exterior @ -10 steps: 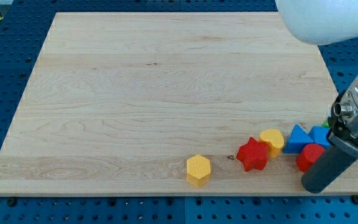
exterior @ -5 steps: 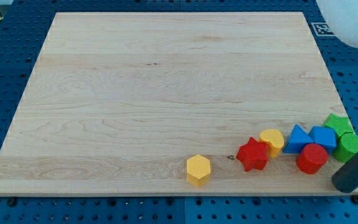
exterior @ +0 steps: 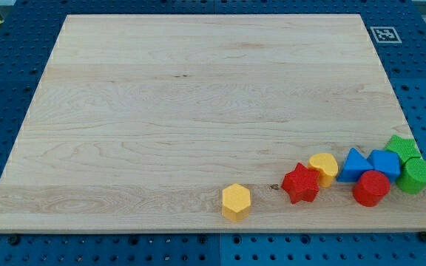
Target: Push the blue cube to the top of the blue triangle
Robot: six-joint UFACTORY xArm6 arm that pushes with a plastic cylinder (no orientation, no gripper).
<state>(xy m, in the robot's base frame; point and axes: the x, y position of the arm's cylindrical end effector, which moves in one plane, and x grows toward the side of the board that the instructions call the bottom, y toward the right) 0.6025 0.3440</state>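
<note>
Blue cube (exterior: 384, 162): lies near the view's bottom-right corner of the wooden board (exterior: 198, 111), touching the blue triangle (exterior: 355, 165) on that block's right side, so it is beside its target rather than above it; judged against the task, it must yet be worked round to the triangle's upper side. Red cylinder (exterior: 371, 188): sits just below both blue blocks, touching or nearly so, which closes off the approach from the view's bottom. Green star-shaped block (exterior: 403, 146) and green cylinder (exterior: 418, 176): crowd the cube's right flank at the board's edge, leaving little room to set in behind it from that side. Yellow rounded block (exterior: 324, 167): just left of the triangle. Red star (exterior: 301, 183): touching that yellow block's lower left. Yellow hexagon (exterior: 236, 202): stands apart, further left along the bottom edge. My tip: not in view, nor any part of the rod or arm, so its place relative to the blocks and its state cannot be told. A printed marker tag (exterior: 382, 34) lies off the board's top-right corner.
</note>
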